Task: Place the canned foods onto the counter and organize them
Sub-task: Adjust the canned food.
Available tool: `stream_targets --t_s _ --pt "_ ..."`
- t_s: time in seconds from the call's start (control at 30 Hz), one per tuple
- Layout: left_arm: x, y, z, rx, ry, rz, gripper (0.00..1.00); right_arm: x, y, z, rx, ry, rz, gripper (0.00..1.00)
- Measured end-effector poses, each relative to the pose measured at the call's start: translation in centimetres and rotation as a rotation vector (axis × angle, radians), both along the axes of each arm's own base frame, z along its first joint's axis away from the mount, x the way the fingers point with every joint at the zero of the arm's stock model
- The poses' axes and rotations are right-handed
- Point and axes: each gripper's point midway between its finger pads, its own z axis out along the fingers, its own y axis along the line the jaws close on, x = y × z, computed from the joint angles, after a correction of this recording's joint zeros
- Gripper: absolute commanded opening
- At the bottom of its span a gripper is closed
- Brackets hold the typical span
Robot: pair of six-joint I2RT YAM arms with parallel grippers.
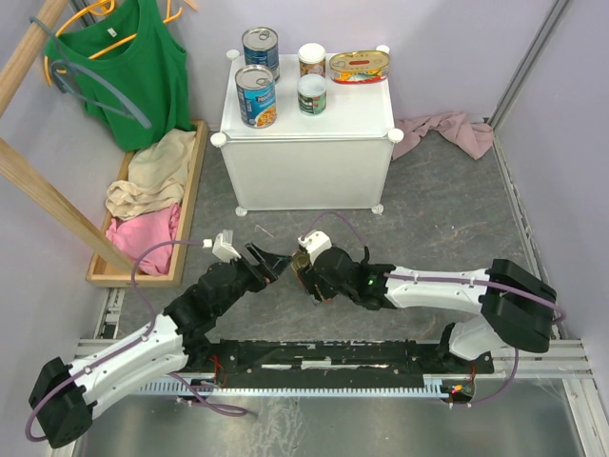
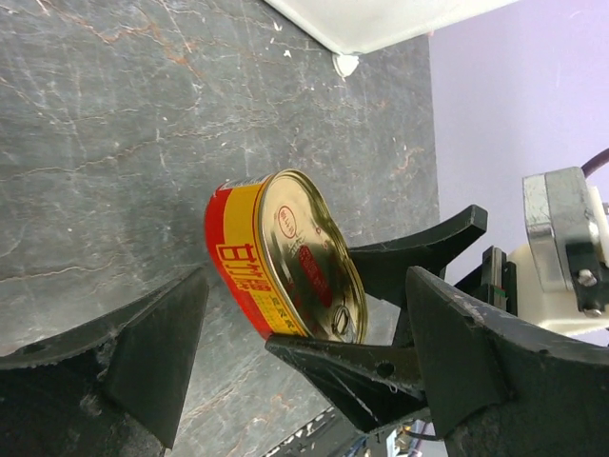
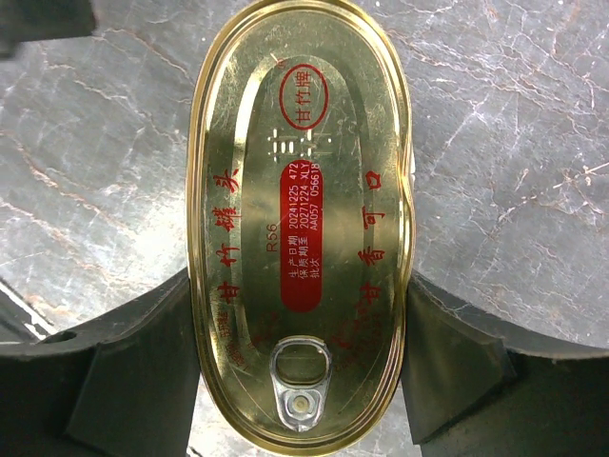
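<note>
Over the near middle of the grey worktop (image 1: 457, 200), in front of the white cabinet (image 1: 304, 171), my right tool (image 1: 306, 261) has the last oval gold tin (image 3: 300, 228). Its fingers (image 3: 143, 362) are closed on the tin's two long sides, across the narrow width, with the pull-tab end nearest the wrist. From the left wrist view the tin stands on edge, tilted, and looks to be off the surface. My left tool (image 1: 269, 264) waits just beside it with its jaws spread wide and nothing in them. I see no contact between it and the tin.

The other five are on the cabinet's flat top. The two tall blue-labelled cans (image 1: 257, 95) stand along the left edge, the two small white-topped cans (image 1: 312, 93) down the middle, and the matching gold tin (image 1: 359, 67) at the far right corner. So I judge this to be the handover of the sixth can to my left tool, with placing to follow.

The bare spot is the near right part of the top. The next move calls for my left jaws to close on the tin and then my right fingers to let go. I would lower it in front of its twin, keeping off the corner knob (image 1: 397, 135) and the nearer small can.
</note>
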Motion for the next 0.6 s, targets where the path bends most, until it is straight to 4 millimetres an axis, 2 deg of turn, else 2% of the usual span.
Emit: stream_targets --t_s 0.4,0.6 --pt "-0.2 -1.1 0.5 -0.062 0.015 -0.031 0.90 -0.8 1.5 4.6 0.076 -0.064 0.040 0.01" --pt "-0.1 -1.3 0.4 -0.074 0.020 -0.033 0.90 -1.4 2.2 5.3 0.081 -0.074 0.064 0.01"
